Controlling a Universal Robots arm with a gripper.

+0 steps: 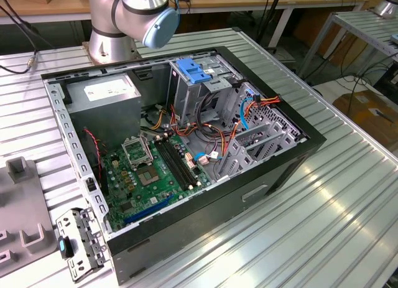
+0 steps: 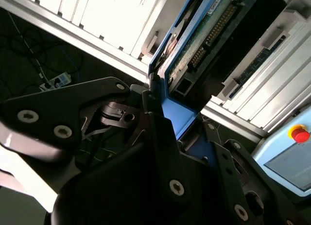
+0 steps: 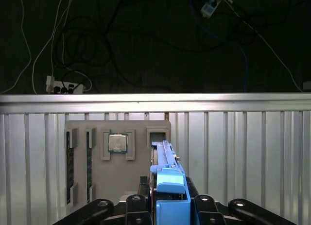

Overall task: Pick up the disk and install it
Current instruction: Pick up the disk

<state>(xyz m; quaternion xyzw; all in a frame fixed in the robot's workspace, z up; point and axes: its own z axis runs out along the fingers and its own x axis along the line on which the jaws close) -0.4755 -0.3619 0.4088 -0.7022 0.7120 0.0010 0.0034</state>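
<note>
One disk (image 3: 167, 174) stands on edge in the gripper (image 3: 170, 203), whose black fingers are clamped on it, above a grey tray (image 3: 131, 181) on the ribbed table (image 3: 252, 152). In the second wrist view the disk's green circuit board (image 2: 206, 33) faces the camera. Its label side is turned away, so no print can be read. In the exterior view the power supply (image 1: 109, 89) inside the open computer case (image 1: 205, 219) bears a white label whose print I cannot make out.

An open computer case (image 1: 186, 233) (green motherboard (image 1: 149, 182) inside) lies on the slatted table (image 1: 336, 226).
</note>
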